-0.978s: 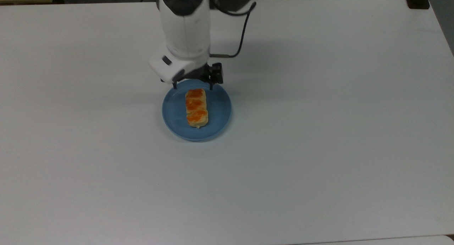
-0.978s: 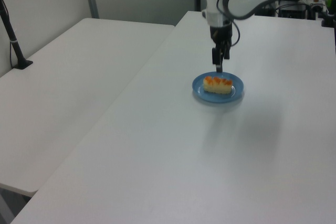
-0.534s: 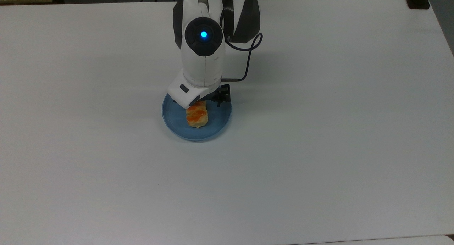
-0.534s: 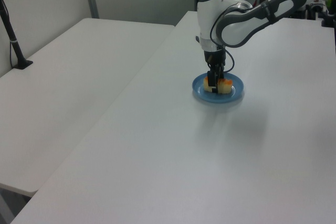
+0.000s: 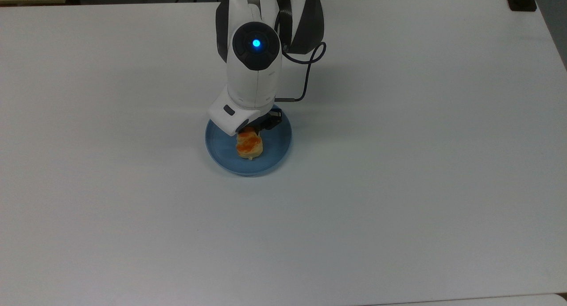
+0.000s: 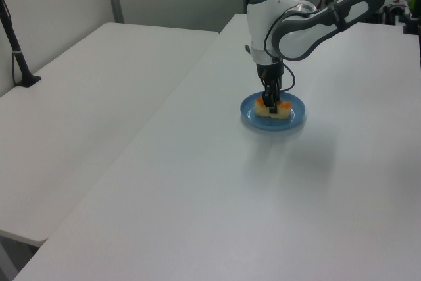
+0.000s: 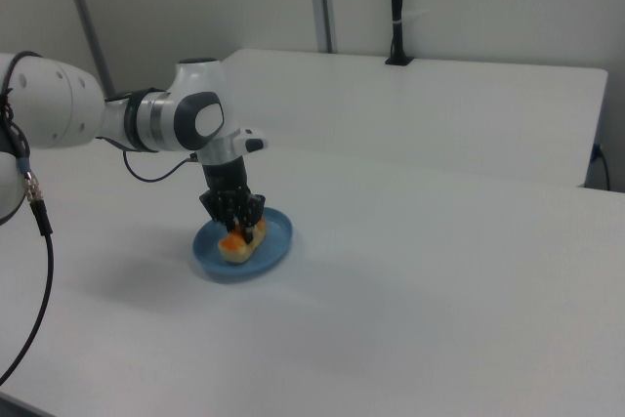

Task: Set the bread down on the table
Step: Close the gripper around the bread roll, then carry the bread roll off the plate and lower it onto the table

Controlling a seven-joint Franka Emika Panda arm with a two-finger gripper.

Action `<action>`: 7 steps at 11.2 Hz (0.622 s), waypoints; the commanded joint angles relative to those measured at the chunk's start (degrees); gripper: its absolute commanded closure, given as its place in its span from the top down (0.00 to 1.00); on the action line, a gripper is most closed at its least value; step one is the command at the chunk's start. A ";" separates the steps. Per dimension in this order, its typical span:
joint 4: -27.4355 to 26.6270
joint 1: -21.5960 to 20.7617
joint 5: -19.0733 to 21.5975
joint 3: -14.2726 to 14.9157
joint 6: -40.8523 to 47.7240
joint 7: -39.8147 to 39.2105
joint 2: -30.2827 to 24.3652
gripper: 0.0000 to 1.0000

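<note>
One bread (image 5: 250,147), one blue plate (image 5: 274,153), one gripper (image 6: 272,106), two white tables (image 5: 398,164)

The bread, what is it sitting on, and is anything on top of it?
The bread sits on a round blue plate, which rests on the white table. The end effector is down over the bread's far end in the top view, hiding that part.

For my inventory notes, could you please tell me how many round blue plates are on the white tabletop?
1. The round blue plate sits mid-table beneath the gripper, holding the orange-glazed bread; nothing suggests another is hidden.
</note>
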State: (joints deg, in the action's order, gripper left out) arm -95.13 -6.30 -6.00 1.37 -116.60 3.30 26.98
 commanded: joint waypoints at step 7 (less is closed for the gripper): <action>3.81 6.37 -0.94 10.23 -0.36 -15.86 -2.21 0.36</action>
State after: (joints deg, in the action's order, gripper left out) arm -91.25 -3.28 -6.25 10.33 -114.96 -8.24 23.05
